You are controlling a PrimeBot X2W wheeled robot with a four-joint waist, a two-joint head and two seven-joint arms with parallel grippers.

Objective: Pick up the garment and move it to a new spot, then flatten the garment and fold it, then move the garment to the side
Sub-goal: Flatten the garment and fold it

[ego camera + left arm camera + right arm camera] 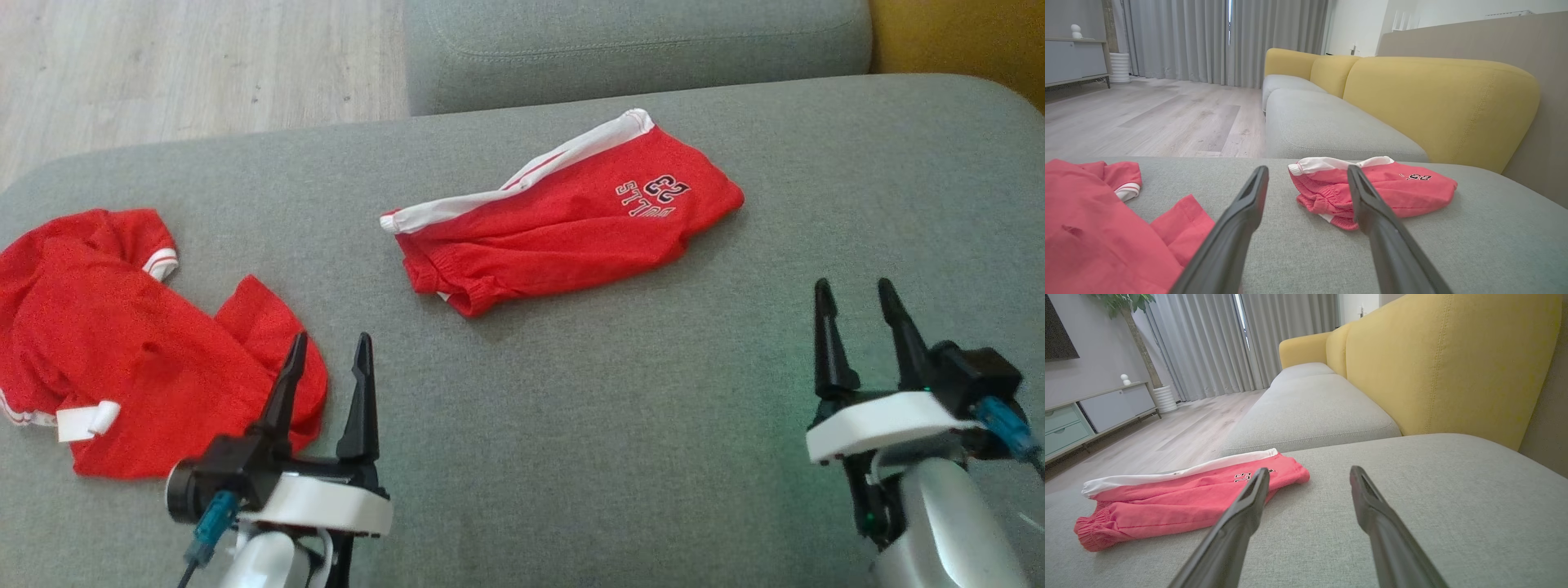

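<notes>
A grey sofa (571,425) with yellow back cushions (1437,102) stands on pale wood flooring (1147,118), grey curtains (1188,36) and a low pale sideboard (1106,410) beyond.

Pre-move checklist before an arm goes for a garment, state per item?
1. The left gripper open and empty: ok.
2. The right gripper open and empty: ok.
3. The red shorts lying folded on the grey cushion, apart from both grippers: ok.
4. The red shirt flattened: not ok, it lies crumpled at the left.
5. The left gripper clear of the red shirt: cannot tell, its fingers overlap the cloth's edge in the head view.
6. Bare cushion between the grippers for laying out: ok.
</notes>
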